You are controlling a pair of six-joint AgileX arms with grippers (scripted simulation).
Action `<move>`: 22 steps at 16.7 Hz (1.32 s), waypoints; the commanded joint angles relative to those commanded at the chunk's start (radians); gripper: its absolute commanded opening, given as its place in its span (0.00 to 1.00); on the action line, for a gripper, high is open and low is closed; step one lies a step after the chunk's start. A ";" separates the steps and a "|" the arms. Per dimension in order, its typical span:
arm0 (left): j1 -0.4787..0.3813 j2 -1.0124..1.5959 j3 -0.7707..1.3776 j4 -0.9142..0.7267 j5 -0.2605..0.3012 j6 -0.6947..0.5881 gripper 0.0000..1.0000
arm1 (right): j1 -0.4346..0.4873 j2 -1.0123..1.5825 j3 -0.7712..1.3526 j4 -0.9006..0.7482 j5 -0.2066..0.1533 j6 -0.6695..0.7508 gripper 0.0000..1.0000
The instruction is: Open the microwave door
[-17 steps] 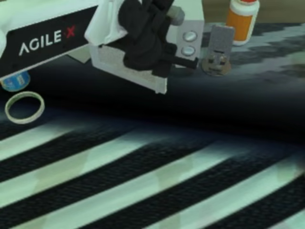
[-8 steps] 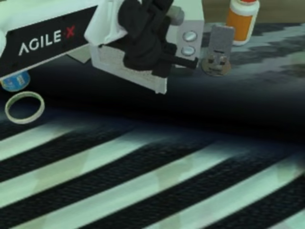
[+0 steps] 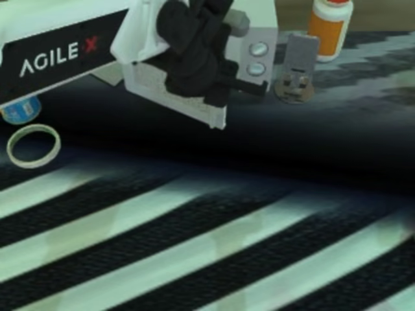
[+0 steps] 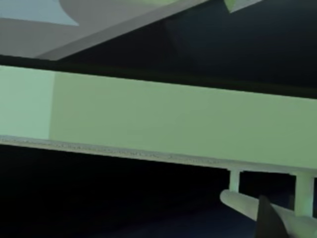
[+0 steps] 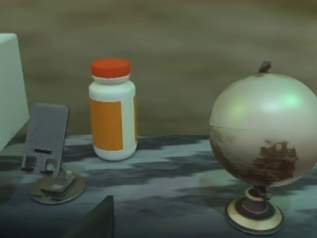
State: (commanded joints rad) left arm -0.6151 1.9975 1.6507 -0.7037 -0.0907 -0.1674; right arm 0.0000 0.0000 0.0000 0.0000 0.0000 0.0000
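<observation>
From above: finding the microwave at the far edge of the table, toward the left of the orange bottle and the little phone stand. Seeing the microwave door angled out from the front, free edge toward the camera, so partly open, not wide. Catching the left tool low across the door's free side, just in front of the two knobs. Reaching in from the left like that probably suits pulling the panel round its hinge. Noting a pale ring well apart at the left, out of the way.

From the left wrist: looking along the pale door from very close, with the handle bar on its two posts and a dark tip of the tool right against it. Hooked there for leverage, most likely. Clenched or released? Cannot tell.

From the right wrist: facing the bottle, the stand and a globe, with a sliver of microwave at the side. Showing the right tool only as a dark wedge, parked away from the work; grip impossible to tell.
</observation>
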 joint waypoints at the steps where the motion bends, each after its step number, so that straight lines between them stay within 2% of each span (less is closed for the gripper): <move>1: 0.005 -0.013 -0.013 0.008 0.007 0.016 0.00 | 0.000 0.000 0.000 0.000 0.000 0.000 1.00; 4: 0.017 -0.037 -0.050 0.022 0.025 0.056 0.00 | 0.000 0.000 0.000 0.000 0.000 0.000 1.00; 22: 0.018 -0.037 -0.051 0.022 0.025 0.057 0.00 | 0.000 0.000 0.000 0.000 0.000 0.000 1.00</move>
State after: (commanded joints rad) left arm -0.5972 1.9604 1.5994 -0.6822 -0.0655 -0.1100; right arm 0.0000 0.0000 0.0000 0.0000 0.0000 0.0000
